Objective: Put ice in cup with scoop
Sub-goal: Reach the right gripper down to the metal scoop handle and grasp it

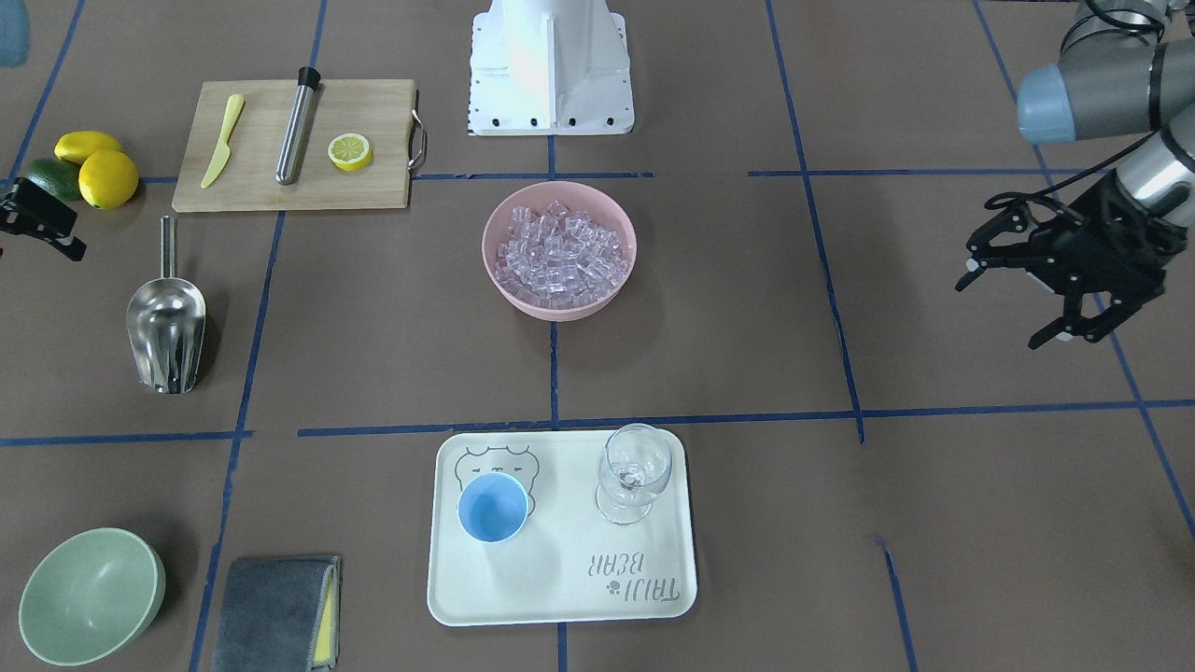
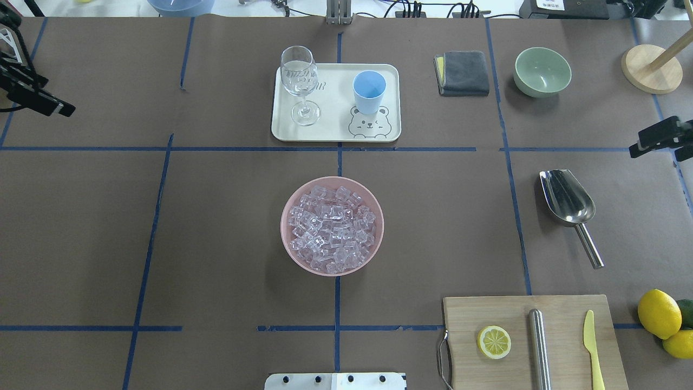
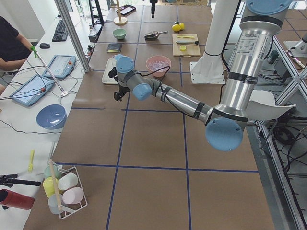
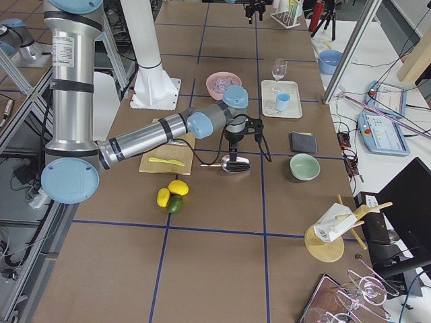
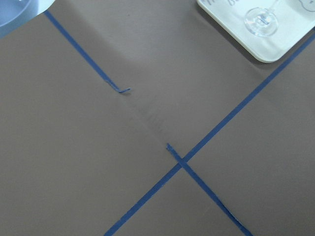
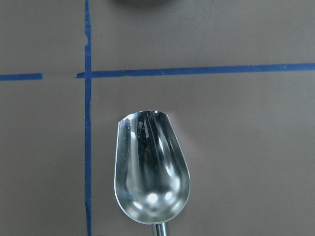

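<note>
I read the left hand as spread wide. Right hand is near the scoop, which lies empty on the tabletop (the hand is spread wide too). Ice fills the pink bowl; cup sits on the tray.

Bare tabletop rings the scoop at the overhead view's right; at top centre, the wine glass stands near the cup, on its left.

Robotics lab: tape-gridded table, operator's tablets alongside.
</note>
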Controlling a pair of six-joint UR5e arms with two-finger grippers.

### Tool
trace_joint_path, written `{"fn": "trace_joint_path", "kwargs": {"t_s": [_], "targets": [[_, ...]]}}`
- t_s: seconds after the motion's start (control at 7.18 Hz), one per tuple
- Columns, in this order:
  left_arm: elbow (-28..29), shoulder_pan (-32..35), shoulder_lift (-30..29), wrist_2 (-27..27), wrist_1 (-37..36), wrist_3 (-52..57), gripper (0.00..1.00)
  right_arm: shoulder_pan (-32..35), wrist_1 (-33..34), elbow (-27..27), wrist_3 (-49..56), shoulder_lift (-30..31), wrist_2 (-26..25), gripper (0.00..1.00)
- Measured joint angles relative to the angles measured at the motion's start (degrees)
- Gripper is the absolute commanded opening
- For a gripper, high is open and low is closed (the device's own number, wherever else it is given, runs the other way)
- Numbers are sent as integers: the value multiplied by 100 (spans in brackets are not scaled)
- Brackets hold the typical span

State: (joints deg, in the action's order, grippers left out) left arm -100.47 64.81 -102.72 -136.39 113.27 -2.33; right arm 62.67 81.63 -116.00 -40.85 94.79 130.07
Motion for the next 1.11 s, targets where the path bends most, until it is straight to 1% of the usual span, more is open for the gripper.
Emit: {"fn": "trace_joint_path", "kwargs": {"t_s": [0.14, 0.42, 0.56, 0.84, 0.98, 1.11], "targets": [[-26, -153, -9, -5, 29, -3, 100, -331, -341, -46, -249, 245, -188, 100], [-29, -241, -51, -28, 55, -59, 100, -1247, -1481, 41, -893, 813, -857, 100], [4, -286, -74, -20, 56, -81, 100, -1565, -1766, 148, -1001, 932, -1024, 100], [50, -475, -103, -5, 63, -182, 100, -1895, -1929, 378, -1044, 931, -1136, 100], [63, -541, -121, -3, 68, -213, 100, -1963, -1943, 499, -1045, 847, -1151, 98], [75, -568, -129, -2, 70, -224, 100, -1995, -1945, 627, -1043, 736, -1156, 88]]}}
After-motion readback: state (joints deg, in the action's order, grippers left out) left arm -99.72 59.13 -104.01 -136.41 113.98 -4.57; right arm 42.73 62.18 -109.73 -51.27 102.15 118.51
